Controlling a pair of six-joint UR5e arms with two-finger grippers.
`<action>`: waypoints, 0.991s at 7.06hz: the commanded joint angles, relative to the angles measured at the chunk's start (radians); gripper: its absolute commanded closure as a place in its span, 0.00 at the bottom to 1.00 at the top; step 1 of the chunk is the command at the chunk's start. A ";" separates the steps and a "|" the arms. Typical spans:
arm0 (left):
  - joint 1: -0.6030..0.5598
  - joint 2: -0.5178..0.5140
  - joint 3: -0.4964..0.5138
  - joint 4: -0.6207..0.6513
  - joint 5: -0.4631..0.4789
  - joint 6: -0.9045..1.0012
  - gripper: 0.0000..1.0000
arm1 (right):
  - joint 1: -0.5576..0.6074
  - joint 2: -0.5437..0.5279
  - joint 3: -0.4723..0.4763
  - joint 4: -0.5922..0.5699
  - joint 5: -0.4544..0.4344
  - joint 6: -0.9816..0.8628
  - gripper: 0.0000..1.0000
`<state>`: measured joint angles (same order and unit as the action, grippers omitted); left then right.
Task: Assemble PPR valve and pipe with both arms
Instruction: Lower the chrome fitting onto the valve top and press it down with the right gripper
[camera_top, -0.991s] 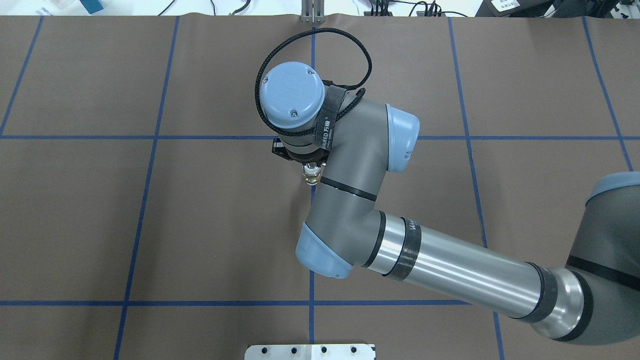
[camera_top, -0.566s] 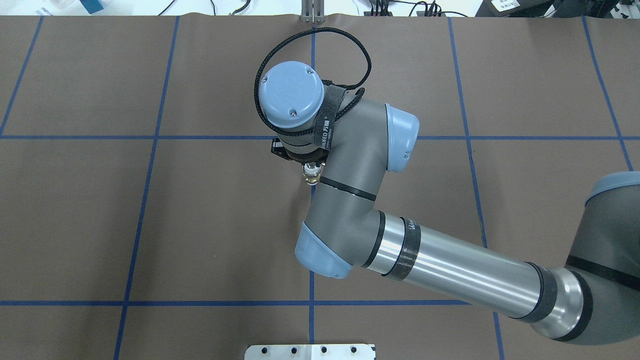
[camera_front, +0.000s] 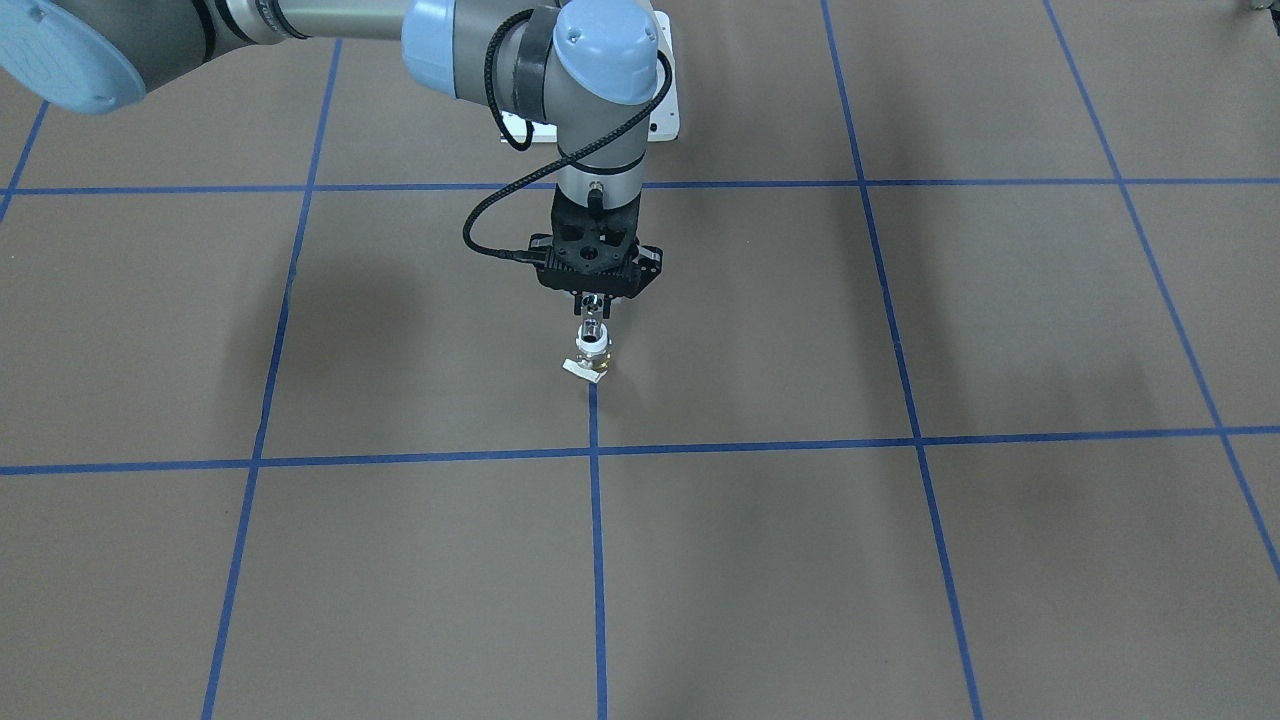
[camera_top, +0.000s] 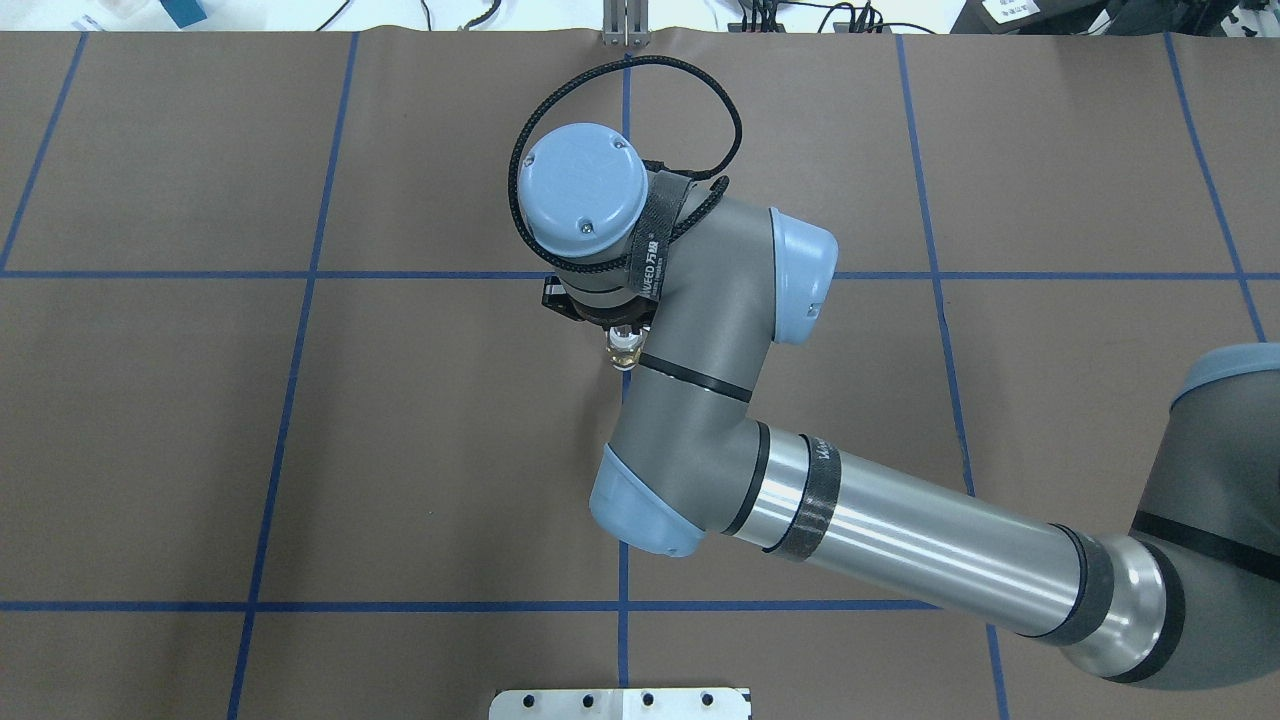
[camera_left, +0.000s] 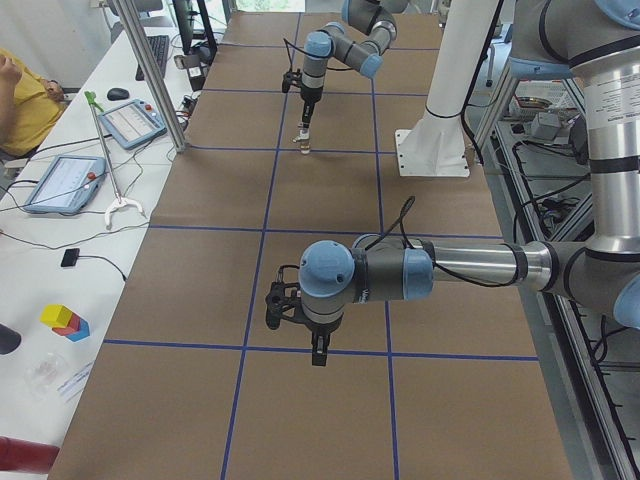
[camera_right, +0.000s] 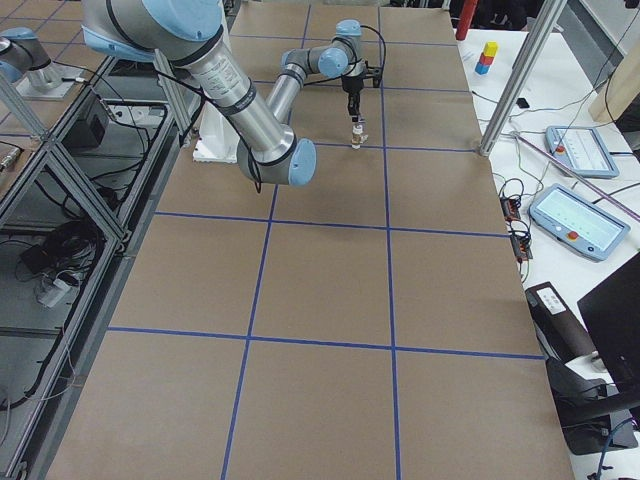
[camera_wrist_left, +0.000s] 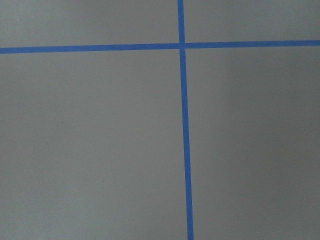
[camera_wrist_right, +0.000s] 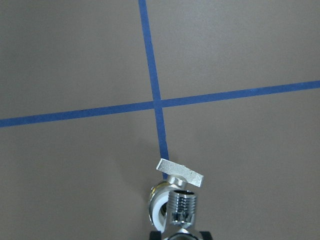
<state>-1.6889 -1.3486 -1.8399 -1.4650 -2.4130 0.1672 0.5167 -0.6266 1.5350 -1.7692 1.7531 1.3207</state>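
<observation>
Quick count: two arms, two grippers, one valve, one pipe.

The right arm (camera_top: 900, 540) reaches across to the middle of the tabletop (camera_front: 900, 560) with its wrist pointing straight down. The right gripper (camera_front: 595, 303) has its fingers pulled in tight on the pipe (camera_front: 593, 331), the little chrome threaded piece. The pipe is held just above the valve (camera_front: 593, 360), not yet touching it. The thread isn't seated yet.

The valve stands upright on the tabletop, right on one of the blue tape (camera_wrist_left: 186, 150) lines and near a crossing that lies on the operators' side of it. In the right wrist view you get one white collar (camera_wrist_right: 158, 210) beside the pipe's thread. One flat lever tab (camera_wrist_right: 180, 172) sticks out on the far side, over the tape. From overhead only a sliver of the valve peeks out under the wrist.

The left arm (camera_left: 470, 265) is well apart from all that, further along the tabletop. The left gripper (camera_left: 319, 352) points down over bare brown cover near another tape crossing. Its wrist camera shows only two tape lines crossing and no fingers, so I can't tell if that one is apart or together.

On the side bench there are two tablets (camera_left: 62, 183) and a person (camera_left: 25, 105) in a yellow sleeve.
</observation>
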 joint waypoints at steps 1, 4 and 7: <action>0.000 -0.001 0.001 0.000 0.000 0.000 0.00 | 0.000 -0.007 -0.007 0.022 -0.001 0.000 1.00; 0.000 -0.001 0.001 0.000 0.000 0.000 0.00 | -0.001 -0.012 -0.006 0.023 0.000 0.000 1.00; 0.000 0.000 0.001 0.000 0.000 0.000 0.00 | -0.001 -0.028 -0.001 0.043 -0.003 -0.006 0.28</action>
<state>-1.6889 -1.3490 -1.8392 -1.4650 -2.4130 0.1672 0.5155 -0.6446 1.5313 -1.7358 1.7520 1.3156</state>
